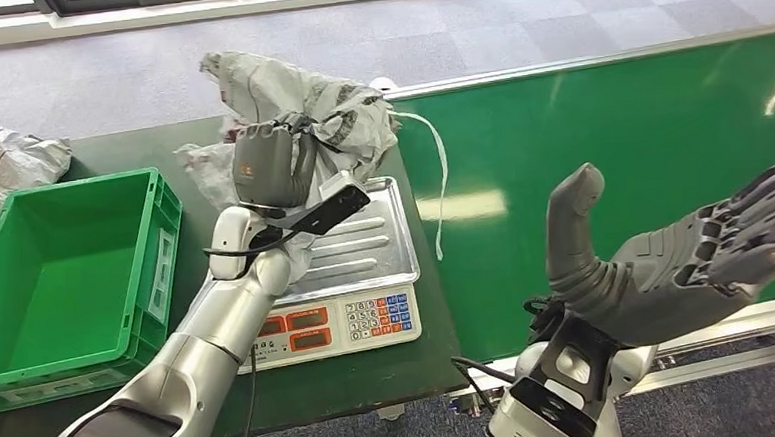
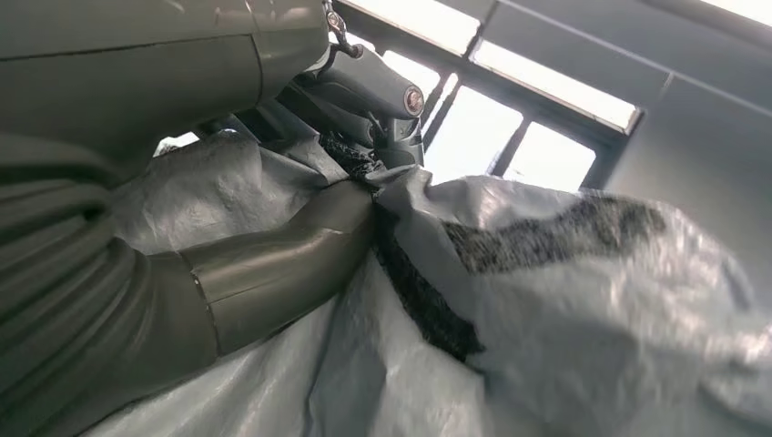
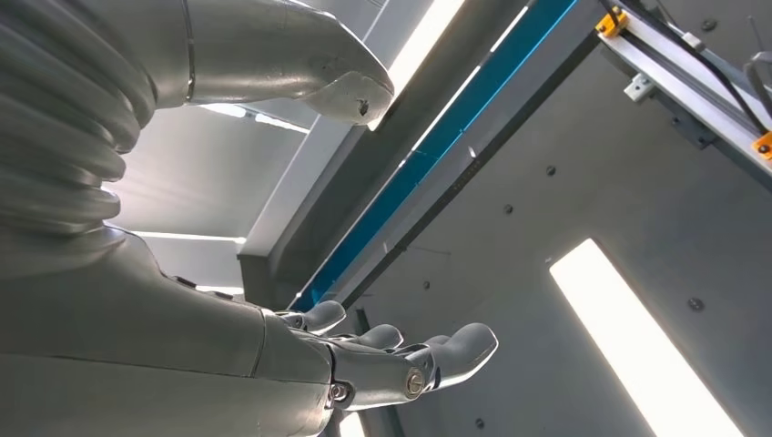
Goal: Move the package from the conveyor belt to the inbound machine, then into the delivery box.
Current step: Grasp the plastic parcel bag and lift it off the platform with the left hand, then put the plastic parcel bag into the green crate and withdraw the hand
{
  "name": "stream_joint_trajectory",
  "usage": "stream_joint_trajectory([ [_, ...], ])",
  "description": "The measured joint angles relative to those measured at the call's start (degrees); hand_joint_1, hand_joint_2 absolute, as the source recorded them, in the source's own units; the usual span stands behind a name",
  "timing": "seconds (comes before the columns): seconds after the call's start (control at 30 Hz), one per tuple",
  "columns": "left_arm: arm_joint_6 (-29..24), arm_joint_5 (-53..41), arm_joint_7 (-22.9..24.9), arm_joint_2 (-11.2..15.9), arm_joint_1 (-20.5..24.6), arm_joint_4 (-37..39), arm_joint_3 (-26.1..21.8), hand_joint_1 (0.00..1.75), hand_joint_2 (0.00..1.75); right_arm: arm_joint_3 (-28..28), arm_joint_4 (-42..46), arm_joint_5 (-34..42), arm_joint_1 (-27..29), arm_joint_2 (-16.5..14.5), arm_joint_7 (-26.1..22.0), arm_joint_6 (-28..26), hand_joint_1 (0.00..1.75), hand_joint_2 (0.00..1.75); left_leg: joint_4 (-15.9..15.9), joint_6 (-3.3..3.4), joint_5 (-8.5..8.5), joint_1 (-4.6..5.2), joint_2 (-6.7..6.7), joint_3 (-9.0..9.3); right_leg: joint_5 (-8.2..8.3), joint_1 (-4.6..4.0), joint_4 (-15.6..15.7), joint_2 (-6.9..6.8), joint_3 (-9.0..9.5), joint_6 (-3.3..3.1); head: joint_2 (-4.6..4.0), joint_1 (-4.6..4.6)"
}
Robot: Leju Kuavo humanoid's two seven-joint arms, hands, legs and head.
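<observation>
We see the left hand (image 1: 273,164) clenched on the package (image 1: 297,98), a crumpled grey-white plastic mailer with dark print, held above the far edge of the scale (image 1: 354,325). The scale has a ribbed steel tray (image 1: 380,241) and a keypad face. The right hand (image 1: 706,252) is on the other side of the scale, over the smooth green conveyor belt (image 1: 610,147), fingers spread, holding nothing. The green plastic crate (image 1: 66,265) beside the scale holds nothing we can make out.
</observation>
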State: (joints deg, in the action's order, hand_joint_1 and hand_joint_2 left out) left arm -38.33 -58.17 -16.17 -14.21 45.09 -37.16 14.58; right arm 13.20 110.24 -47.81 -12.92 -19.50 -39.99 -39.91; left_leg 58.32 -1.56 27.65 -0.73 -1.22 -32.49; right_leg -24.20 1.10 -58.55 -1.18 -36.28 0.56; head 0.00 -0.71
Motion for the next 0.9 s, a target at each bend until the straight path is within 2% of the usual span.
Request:
stream_joint_trajectory([
  [0.2, -1.2, -10.6, 8.2, 5.1, -1.4, -7.9, -5.2, 1.75, 1.75, -0.6, 0.8, 1.0, 0.8, 0.2, 0.0, 0.0, 0.00, 1.75, 0.0, -0.02, -0.03, -0.01, -0.17, -0.04, 0.03, 0.01, 0.0, 0.17, -0.06, -0.04, 0.00, 0.01],
  [0.3, -1.5, -18.8, 12.5, 8.6, -3.1, -12.9, -11.0, 1.75, 1.75, -1.0, 1.0, 1.6, 1.4, 0.3, 0.0, -0.1, 0.00, 1.75, 0.0, -0.03, -0.03, -0.04, -0.23, -0.04, 0.03, -0.04, 0.0, 0.25, -0.14, -0.06, 0.00, 0.00],
  [0.37, -1.7, -24.9, 17.3, 11.3, -4.3, -15.3, -15.6, 1.75, 1.75, -1.5, 1.2, 1.8, 1.9, 0.4, 0.0, -0.1, 0.00, 1.75, -0.1, -0.07, -0.03, -0.07, -0.24, -0.01, 0.02, -0.07, -0.1, 0.27, -0.16, -0.08, 0.00, -0.01],
  [0.43, -1.7, -28.0, 24.9, 14.7, -5.2, -15.4, -18.4, 1.75, 1.75, -2.2, 1.6, 2.0, 2.7, 0.5, 0.0, -0.1, 0.00, 1.75, -0.1, -0.13, -0.04, -0.09, -0.26, 0.03, -0.01, -0.10, -0.1, 0.30, -0.17, -0.12, 0.00, 0.00],
  [0.5, -1.7, -28.3, 31.7, 18.3, -5.8, -13.0, -19.0, 1.75, 1.75, -2.7, 2.3, 1.9, 3.9, 0.8, 0.0, -0.1, 0.00, 1.75, -0.1, -0.16, -0.05, -0.11, -0.26, 0.04, -0.02, -0.12, -0.1, 0.30, -0.17, -0.14, 0.00, -0.01],
  [0.57, -1.7, -28.3, 34.8, 21.2, -6.0, -8.9, -19.5, 1.75, 1.75, -3.0, 3.1, 1.7, 4.9, 1.0, 0.0, -0.1, 0.00, 1.75, -0.1, -0.18, -0.06, -0.13, -0.23, 0.04, -0.04, -0.13, -0.1, 0.25, -0.14, -0.17, 0.00, -0.02],
  [0.6, -1.7, -28.2, 35.3, 22.4, -6.1, -6.6, -19.9, 1.40, 1.75, -3.1, 3.4, 1.5, 5.2, 1.0, 0.0, -0.1, 0.00, 1.75, -0.1, -0.19, -0.07, -0.14, -0.21, 0.03, -0.05, -0.13, -0.1, 0.22, -0.13, -0.19, 0.00, 0.00],
  [0.7, -1.4, -27.9, 35.4, 25.0, -6.8, -0.1, -21.8, 0.09, 1.75, -3.6, 4.0, 1.2, 5.5, 1.0, 0.0, -0.1, 0.00, 1.75, -0.1, -0.21, -0.08, -0.14, -0.26, 0.03, -0.02, -0.13, -0.1, 0.27, -0.15, -0.22, 0.00, 0.00],
  [0.73, -1.1, -27.8, 35.3, 25.6, -7.0, 1.7, -22.4, 0.00, 1.75, -3.6, 4.0, 1.0, 5.6, 1.0, 0.0, -0.1, 0.00, 1.75, -0.1, -0.21, -0.08, -0.13, -0.28, 0.03, -0.01, -0.13, -0.1, 0.29, -0.16, -0.23, 0.00, -0.01],
  [0.9, -0.1, -27.6, 35.2, 26.9, -7.5, 7.4, -24.7, 0.00, 1.75, -3.7, 4.0, 0.9, 5.7, 1.0, 0.0, -0.1, 0.00, 1.75, -0.1, -0.21, -0.07, -0.13, -0.22, 0.02, 0.00, -0.13, 0.0, 0.26, -0.16, -0.24, 0.00, 0.00],
])
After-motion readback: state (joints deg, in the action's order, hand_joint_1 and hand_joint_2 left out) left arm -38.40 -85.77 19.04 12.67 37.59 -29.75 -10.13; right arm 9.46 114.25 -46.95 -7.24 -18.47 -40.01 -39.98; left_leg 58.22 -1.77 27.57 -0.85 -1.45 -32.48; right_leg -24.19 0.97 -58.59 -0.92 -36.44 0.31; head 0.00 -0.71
